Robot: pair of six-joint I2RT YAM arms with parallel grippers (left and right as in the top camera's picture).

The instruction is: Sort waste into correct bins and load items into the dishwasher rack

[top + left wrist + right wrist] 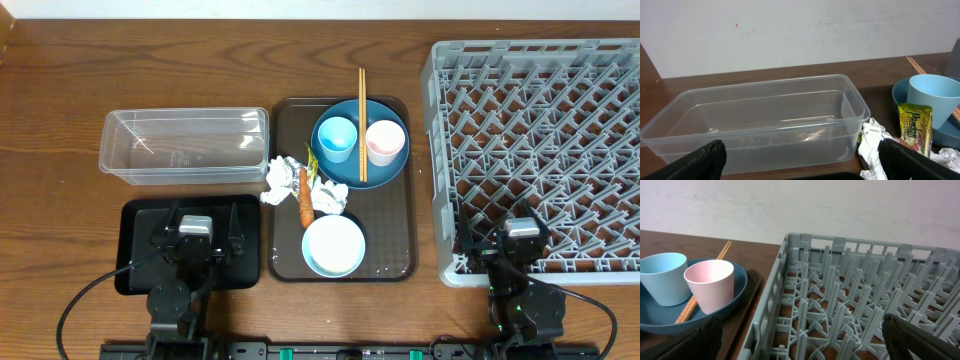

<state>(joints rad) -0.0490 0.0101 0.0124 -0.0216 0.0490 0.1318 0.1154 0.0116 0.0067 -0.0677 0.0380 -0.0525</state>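
Grey rack sits beneath the right end effector.

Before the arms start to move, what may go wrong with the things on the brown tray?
1. The chopsticks lie loose across the blue plate, between the light blue cup and the pink cup; lifting a cup or the plate may roll them off.
2. The carrot piece lies close between the napkins and the foil wrapper; a grip on one may drag another into the wrong bin.
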